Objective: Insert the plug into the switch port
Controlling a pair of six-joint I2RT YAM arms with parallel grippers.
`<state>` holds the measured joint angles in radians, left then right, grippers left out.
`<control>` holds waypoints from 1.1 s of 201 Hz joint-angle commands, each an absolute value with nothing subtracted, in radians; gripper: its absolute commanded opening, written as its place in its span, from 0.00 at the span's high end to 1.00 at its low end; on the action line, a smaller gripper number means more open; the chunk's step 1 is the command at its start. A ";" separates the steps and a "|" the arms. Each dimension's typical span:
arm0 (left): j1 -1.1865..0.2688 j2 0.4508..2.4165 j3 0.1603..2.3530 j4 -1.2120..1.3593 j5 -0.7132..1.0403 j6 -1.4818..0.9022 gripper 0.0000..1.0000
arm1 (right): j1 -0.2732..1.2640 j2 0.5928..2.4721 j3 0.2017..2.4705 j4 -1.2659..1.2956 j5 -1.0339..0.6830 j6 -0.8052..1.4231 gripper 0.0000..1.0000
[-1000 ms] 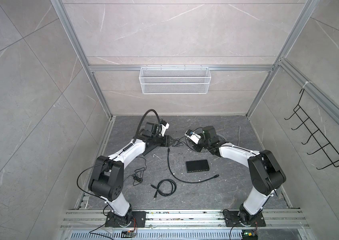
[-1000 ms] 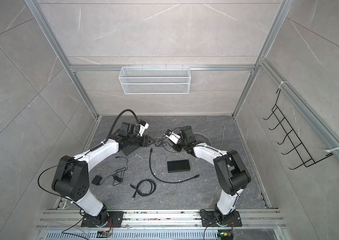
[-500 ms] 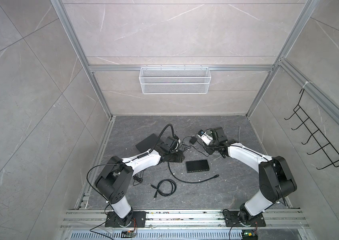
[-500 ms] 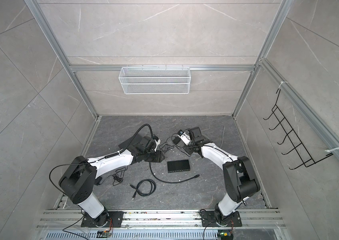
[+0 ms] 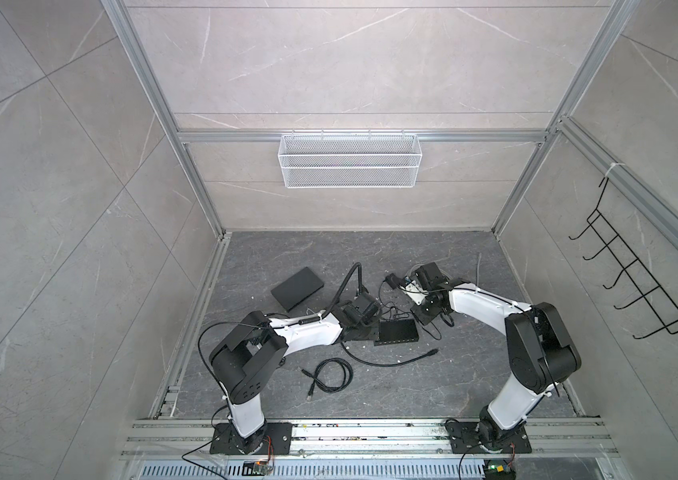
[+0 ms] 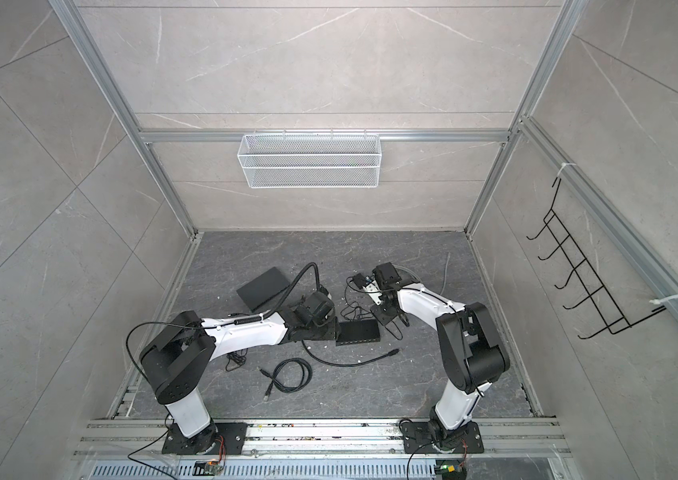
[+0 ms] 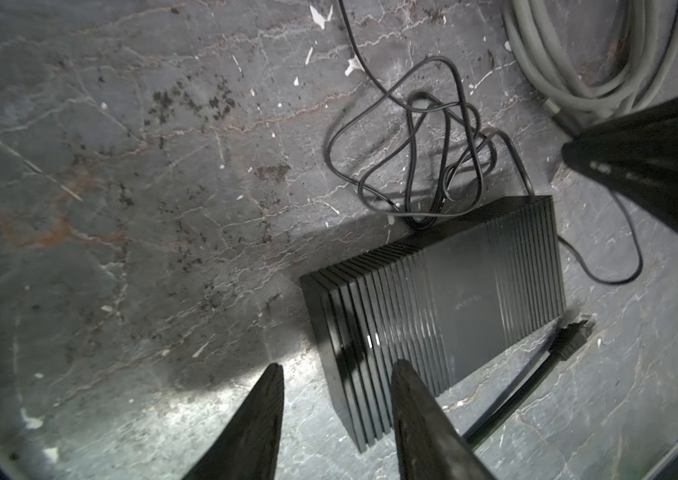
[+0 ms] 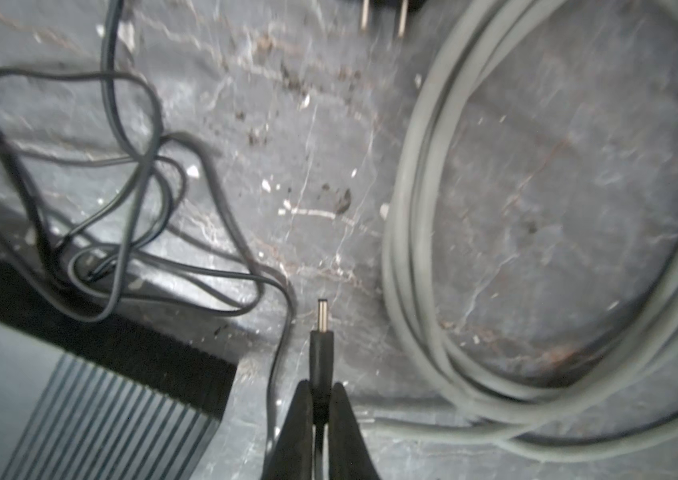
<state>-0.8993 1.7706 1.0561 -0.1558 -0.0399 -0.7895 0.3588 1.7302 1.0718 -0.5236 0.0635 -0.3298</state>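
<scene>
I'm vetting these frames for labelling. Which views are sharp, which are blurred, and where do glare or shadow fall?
Right wrist view: soft, the switch most smeared, though the plug in the right gripper reads. Left wrist view: switch ribs crisp, bright glare on the floor by the left gripper. Both top views: even light, sharp.

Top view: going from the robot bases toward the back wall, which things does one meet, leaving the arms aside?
coiled black cable → switch → flat black box → white wire basket on the back wall
</scene>
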 commanded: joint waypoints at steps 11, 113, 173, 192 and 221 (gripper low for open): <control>-0.913 1.761 1.040 -0.095 -0.082 -0.875 0.54 | 0.365 1.749 1.053 -0.568 0.024 -0.275 0.91; -0.911 1.808 1.030 -0.050 -0.144 -0.926 0.53 | 0.418 1.744 0.993 -0.466 -0.256 -0.206 0.91; -0.845 1.748 1.069 -0.154 -0.144 -0.773 0.53 | 0.446 1.685 1.051 -0.517 -0.240 -0.228 0.91; -0.844 1.737 1.071 -0.179 -0.101 -0.746 0.53 | 0.430 1.670 1.083 -0.606 -0.154 -0.238 0.91; -0.845 1.733 1.083 -0.205 -0.075 -0.704 0.54 | 0.411 1.625 1.068 -0.719 -0.094 -0.197 0.92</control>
